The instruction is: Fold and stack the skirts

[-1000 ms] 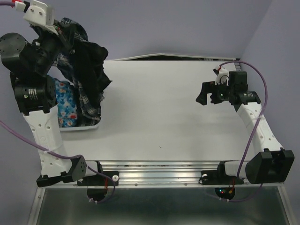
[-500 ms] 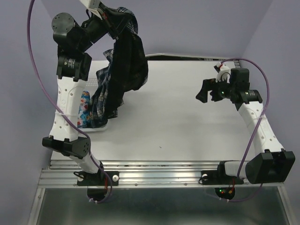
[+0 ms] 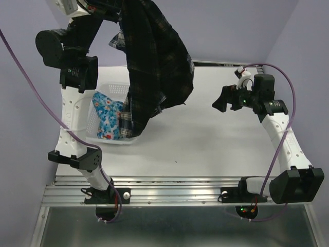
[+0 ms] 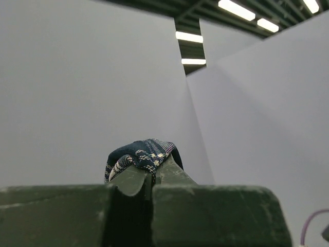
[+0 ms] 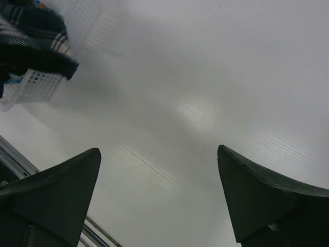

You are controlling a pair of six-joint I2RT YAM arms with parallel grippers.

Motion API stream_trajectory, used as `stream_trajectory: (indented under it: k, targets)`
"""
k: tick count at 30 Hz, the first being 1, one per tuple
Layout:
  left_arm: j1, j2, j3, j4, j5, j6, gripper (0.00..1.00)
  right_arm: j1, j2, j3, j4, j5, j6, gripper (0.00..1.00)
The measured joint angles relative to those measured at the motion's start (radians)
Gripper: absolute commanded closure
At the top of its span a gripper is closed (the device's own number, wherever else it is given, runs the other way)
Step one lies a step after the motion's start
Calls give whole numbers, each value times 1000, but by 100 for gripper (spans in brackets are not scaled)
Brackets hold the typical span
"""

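The dark plaid skirt (image 3: 154, 62) hangs bunched high over the table's left half, and its lower end reaches the basket's right rim. My left gripper (image 3: 105, 9) holds it at the top edge of the overhead view. In the left wrist view the left gripper (image 4: 149, 174) is shut on a fold of plaid cloth (image 4: 141, 153). The bright blue floral skirt (image 3: 105, 117) lies crumpled inside the white lattice basket (image 3: 110, 86). My right gripper (image 3: 222, 103) hovers open over the right side of the table, apart from both skirts. The right wrist view shows the right gripper (image 5: 159, 154) with only bare table between its fingers.
The table (image 3: 205, 149) is white, with a metal rail along its near edge. Purple cables loop round both arms. Walls close in at the back and on the right. A corner of the basket (image 5: 36, 85) and the plaid hem (image 5: 25, 36) show in the right wrist view.
My left arm has risen and swung to the right, drawing the plaid skirt up out of the basket and uncovering the floral skirt. The right arm has barely moved.
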Motion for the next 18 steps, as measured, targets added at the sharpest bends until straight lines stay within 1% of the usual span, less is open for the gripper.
stream_trajectory:
  k: [3, 5, 9, 12, 15, 18]
  targets:
    - [-30, 4, 30, 114, -25, -12, 100, 0, 0, 0, 10, 53, 33, 0]
    - [-86, 4, 37, 194, -25, -2, 100, -3, 6, 8, 16, 100, 59, 0]
    - [-228, 19, 37, 266, 3, 43, 100, -41, 32, 49, 25, 196, 116, 0]
    - [-318, 54, 37, 293, 15, 79, 100, -122, 52, 93, 38, 257, 174, 0]
    - [-356, 95, 28, 308, 18, 80, 100, -208, 66, 121, 49, 275, 211, 0]
    - [-362, 105, -88, 317, 21, 42, 100, -264, 74, 135, 60, 288, 231, 0]
